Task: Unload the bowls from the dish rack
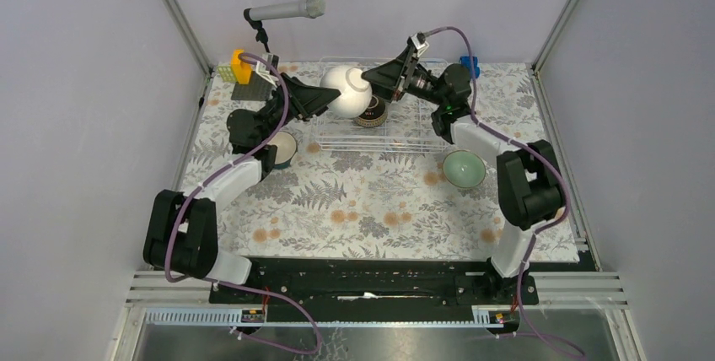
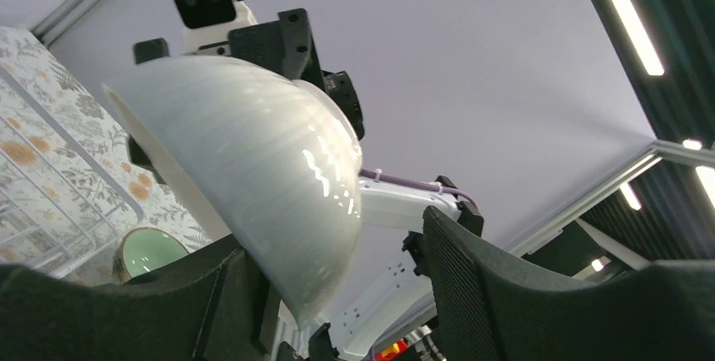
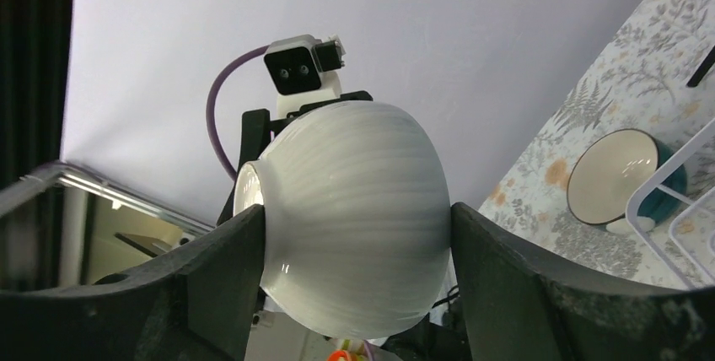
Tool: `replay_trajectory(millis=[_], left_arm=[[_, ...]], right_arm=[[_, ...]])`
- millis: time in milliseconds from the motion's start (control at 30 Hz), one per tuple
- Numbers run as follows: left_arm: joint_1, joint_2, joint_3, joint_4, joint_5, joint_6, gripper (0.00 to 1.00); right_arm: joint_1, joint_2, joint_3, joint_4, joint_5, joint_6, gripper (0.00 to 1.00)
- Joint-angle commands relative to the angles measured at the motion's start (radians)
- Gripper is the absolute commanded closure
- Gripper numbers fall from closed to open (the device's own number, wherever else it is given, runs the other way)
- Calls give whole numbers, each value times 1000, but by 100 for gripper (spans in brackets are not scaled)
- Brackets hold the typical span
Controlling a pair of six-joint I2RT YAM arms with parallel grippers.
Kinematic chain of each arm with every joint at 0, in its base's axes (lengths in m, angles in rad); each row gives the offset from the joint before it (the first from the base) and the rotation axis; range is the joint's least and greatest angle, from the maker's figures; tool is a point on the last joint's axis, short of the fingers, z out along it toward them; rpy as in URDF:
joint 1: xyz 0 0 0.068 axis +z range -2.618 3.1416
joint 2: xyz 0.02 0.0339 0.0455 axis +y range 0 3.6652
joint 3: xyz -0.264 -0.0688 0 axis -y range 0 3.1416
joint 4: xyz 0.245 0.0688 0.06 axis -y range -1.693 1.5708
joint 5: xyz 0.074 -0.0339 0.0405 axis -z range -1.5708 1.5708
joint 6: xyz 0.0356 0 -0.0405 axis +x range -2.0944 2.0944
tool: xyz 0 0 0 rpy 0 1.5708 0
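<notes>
hovering over the dish rack point(image 1: 396, 137), right gripper point(image 3: 356, 219) clamps the white bowl point(image 1: 346, 91); left gripper point(image 2: 337, 234), agape, flanks its other side.

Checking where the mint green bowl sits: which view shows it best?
The top external view: the mint green bowl sits whole and upright on the table, right of the dish rack. The left wrist view catches only part of the mint green bowl below the white bowl. The right wrist view does not show it.
</notes>
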Motion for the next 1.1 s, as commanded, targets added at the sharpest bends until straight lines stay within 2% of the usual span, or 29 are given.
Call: replay_trajectory(millis=[0, 133, 333, 533, 633, 867, 1000, 1067], left_arm=[[-13, 20, -17, 134, -31, -58, 36], [-18, 62, -26, 186, -36, -82, 35], [-28, 108, -33, 216, -51, -78, 35], [-35, 165, -18, 279, -66, -91, 46], [-39, 195, 1, 291, -80, -92, 49], [-48, 243, 43, 303, -112, -91, 66], [-52, 260, 57, 302, -119, -92, 88], [-53, 264, 60, 299, -118, -93, 100]], right_arm=[[-5, 109, 30, 181, 56, 175, 44], [-6, 201, 49, 320, 74, 312, 46], [-7, 261, 36, 346, 123, 392, 47], [-7, 335, 1, 470, 195, 526, 47], [-7, 350, -9, 489, 212, 542, 47], [-7, 352, -45, 510, 255, 555, 44], [-7, 364, -55, 535, 271, 568, 40], [-7, 369, -59, 548, 275, 571, 32]])
